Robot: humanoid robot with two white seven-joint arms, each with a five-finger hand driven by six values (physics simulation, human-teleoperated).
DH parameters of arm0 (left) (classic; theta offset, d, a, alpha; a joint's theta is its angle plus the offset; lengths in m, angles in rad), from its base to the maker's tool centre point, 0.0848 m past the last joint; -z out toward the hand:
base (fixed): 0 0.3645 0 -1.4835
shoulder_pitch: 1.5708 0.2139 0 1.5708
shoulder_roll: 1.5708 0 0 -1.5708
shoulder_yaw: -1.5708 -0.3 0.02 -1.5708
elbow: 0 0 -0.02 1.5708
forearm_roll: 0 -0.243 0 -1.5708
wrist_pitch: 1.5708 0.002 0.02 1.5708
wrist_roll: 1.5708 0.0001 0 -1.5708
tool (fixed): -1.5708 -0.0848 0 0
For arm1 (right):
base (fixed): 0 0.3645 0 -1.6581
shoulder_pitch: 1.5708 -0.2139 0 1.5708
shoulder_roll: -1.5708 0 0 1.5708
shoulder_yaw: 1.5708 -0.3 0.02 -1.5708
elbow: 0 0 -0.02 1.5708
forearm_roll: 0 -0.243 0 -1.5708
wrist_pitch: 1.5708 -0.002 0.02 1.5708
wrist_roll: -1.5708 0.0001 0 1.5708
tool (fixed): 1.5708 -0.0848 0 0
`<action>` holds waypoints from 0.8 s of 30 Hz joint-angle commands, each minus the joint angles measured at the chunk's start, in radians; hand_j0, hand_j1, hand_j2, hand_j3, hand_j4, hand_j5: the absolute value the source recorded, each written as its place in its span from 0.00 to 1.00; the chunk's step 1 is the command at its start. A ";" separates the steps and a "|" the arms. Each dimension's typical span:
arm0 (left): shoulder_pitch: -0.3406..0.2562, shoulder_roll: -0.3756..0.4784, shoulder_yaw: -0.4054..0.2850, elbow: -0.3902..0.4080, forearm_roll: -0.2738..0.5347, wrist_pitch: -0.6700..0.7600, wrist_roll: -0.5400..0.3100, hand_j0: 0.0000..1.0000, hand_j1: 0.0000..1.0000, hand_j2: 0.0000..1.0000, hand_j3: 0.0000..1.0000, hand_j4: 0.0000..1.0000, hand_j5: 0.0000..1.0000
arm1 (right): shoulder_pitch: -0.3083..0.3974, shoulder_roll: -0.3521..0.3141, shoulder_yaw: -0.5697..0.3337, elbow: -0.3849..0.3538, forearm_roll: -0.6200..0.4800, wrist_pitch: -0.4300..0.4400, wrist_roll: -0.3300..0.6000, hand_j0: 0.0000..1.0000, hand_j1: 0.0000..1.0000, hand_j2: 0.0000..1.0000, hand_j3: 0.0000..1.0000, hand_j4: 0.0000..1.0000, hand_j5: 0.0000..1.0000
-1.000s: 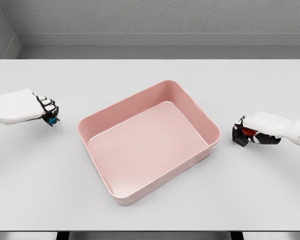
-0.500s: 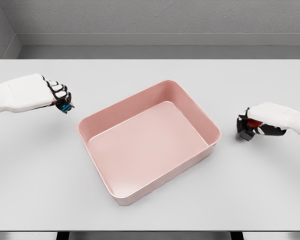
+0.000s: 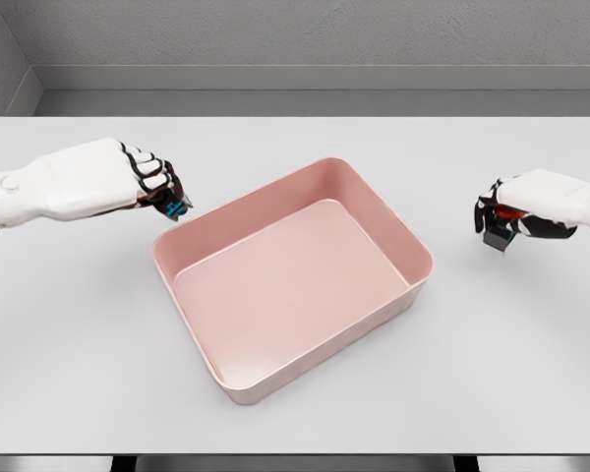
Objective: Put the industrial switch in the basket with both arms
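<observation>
Carry step: left hand (image 3: 147, 182) clenched on blue-tipped switch (image 3: 177, 207), right hand (image 3: 526, 208) clenched on dark grey switch (image 3: 500, 228); clear pink basket (image 3: 413, 241) rim before release.

My left hand (image 3: 149, 187) hangs with fingers curled tight, arm reaching in from the left; my right hand (image 3: 516, 211) is likewise clenched, at the right edge.

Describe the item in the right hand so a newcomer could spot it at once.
Start at the pink basket in the middle of the grey table, then look right to the right hand. Its fingers are curled around a small dark grey, block-like switch; the left hand's item shows blue instead.
</observation>
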 commanded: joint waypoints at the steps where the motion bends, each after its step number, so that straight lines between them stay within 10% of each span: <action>1: 0.000 -0.015 -0.001 -0.014 0.012 0.002 -0.009 0.07 0.07 0.07 0.07 0.07 0.07 | -0.002 0.000 0.002 -0.001 -0.002 -0.004 0.000 0.42 0.42 0.42 0.42 0.42 0.42; 24: -0.020 -0.125 -0.129 -0.034 0.032 0.002 -0.017 0.08 0.08 0.08 0.08 0.08 0.08 | -0.201 0.104 0.111 -0.001 -0.005 -0.056 0.000 0.43 0.43 0.43 0.43 0.43 0.43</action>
